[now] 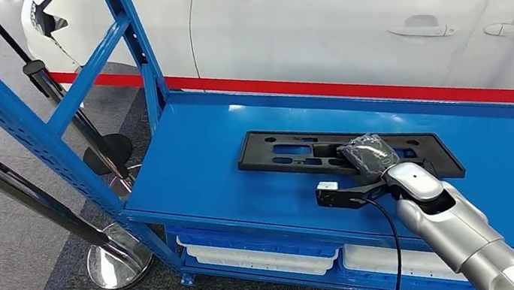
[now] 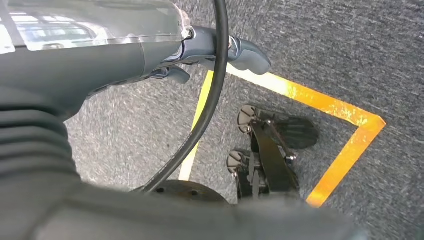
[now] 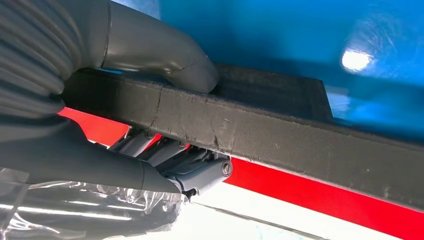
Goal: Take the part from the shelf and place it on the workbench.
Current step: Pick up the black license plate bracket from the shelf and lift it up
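Hanging over grey carpet with yellow floor tape, left hand: fingers loosely curled, nothing between them. Blue shelf, upper deck: one flat black part, long axis running left to right along the deck, parallel to the white car behind. Right hand: fingers over the part's edge, thumb beneath, gripping it just right of its middle.
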Robot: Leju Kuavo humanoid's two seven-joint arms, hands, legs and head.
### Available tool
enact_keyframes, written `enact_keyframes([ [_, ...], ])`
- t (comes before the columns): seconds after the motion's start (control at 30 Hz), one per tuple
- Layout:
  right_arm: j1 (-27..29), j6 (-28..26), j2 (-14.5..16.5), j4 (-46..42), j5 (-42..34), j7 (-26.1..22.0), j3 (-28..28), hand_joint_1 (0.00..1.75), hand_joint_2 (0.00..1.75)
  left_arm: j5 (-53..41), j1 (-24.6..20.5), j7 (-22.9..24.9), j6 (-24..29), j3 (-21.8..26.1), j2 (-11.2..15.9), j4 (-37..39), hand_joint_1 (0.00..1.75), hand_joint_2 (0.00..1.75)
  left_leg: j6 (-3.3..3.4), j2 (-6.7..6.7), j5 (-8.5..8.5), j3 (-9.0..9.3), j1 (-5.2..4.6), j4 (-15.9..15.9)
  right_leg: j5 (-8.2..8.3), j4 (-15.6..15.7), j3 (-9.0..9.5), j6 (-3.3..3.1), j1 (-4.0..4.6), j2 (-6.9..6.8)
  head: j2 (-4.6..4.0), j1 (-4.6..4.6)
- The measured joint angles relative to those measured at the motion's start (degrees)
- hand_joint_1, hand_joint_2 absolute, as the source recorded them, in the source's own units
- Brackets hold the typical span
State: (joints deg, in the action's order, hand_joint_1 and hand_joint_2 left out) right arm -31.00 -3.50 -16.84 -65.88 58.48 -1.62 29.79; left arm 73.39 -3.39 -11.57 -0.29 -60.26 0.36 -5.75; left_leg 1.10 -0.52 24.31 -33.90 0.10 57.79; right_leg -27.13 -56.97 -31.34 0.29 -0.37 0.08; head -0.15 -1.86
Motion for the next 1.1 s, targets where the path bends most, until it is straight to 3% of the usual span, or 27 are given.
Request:
enact_keyframes([
  [0.2, -0.21, -0.77, 0.26, 0.27, -3.11, -1.07, 0.24, 1.71, 1.75, 0.82, 0.0, -0.21, -0.26, -0.02, -0.03, 0.0, 0.0, 1.75, 0.0, 0.0, 0.0, 0.01, 0.0, 0.0, 0.0, -0.01, 0.0, 0.0, 0.0, 0.0, 0.0, 0.0],
  [0.37, 1.28, -5.76, 0.32, -3.37, -5.88, -1.21, -1.76, 1.71, 1.75, 1.42, 0.1, -0.54, 0.26, -0.14, -0.03, 0.01, 0.0, 1.75, 0.0, 0.0, 0.0, -0.03, 0.0, 0.01, 0.0, -0.01, -0.05, 0.0, -0.01, 0.0, 0.0, 0.0],
  [0.73, 3.38, -10.05, -1.21, -14.13, -2.18, -0.27, -9.76, 1.71, 1.75, 2.37, 0.12, -1.53, 0.4, -1.76, -0.05, 0.31, 0.0, 1.75, 0.01, 0.0, 0.01, -0.1, -0.01, 0.02, -0.01, 0.0, -0.12, 0.01, -0.03, 0.0, 0.0, 0.0],
  [0.9, 3.82, -10.25, -2.05, -16.1, 0.52, -0.47, -10.65, 1.71, 1.75, 2.49, 0.09, -1.52, 0.39, -2.79, -0.02, 0.38, 0.0, 1.75, 1.17, 0.06, -0.12, -0.02, -0.21, -0.1, 0.24, 0.43, 0.04, 0.78, -0.4, 0.02, 0.0, 0.01],
  [0.97, 3.89, -10.33, -2.44, -16.66, 0.92, -0.47, -10.81, 1.71, 1.75, 2.6, 0.0, -1.51, 0.33, -2.94, -0.07, 0.41, 0.0, 1.75, 1.65, 0.24, -0.96, 0.49, 0.14, -1.37, -0.98, -0.78, -0.36, 1.03, -0.34, 0.03, 0.0, 0.01],
  [1.0, 3.92, -10.38, -2.64, -16.84, 1.0, -0.49, -10.92, 1.71, 1.75, 2.66, -0.06, -1.5, 0.3, -3.0, -0.09, 0.42, 0.0, 1.75, 1.83, 0.33, -1.31, 0.68, 0.34, -1.95, -2.59, -2.97, -1.27, 1.11, -0.33, 0.03, 0.0, 0.02],
  [1.07, 4.11, -10.44, -2.97, -16.98, 1.08, -0.51, -11.09, 1.71, 1.75, 2.72, -0.12, -1.5, 0.26, -3.18, -0.1, 0.42, 0.0, 1.75, 1.94, 0.41, -1.51, 0.6, 0.34, -2.15, -6.52, -10.07, -4.44, 1.37, -0.57, 0.03, 0.0, 0.01],
  [1.1, 4.3, -10.45, -3.04, -16.98, 1.1, -0.52, -11.11, 1.71, 1.75, 2.75, -0.13, -1.5, 0.25, -3.26, -0.1, 0.42, 0.0, 1.75, 1.9, 0.42, -1.53, 0.47, 0.37, -2.09, -7.66, -13.33, -5.94, 1.61, -0.77, 0.02, 0.0, 0.02],
])
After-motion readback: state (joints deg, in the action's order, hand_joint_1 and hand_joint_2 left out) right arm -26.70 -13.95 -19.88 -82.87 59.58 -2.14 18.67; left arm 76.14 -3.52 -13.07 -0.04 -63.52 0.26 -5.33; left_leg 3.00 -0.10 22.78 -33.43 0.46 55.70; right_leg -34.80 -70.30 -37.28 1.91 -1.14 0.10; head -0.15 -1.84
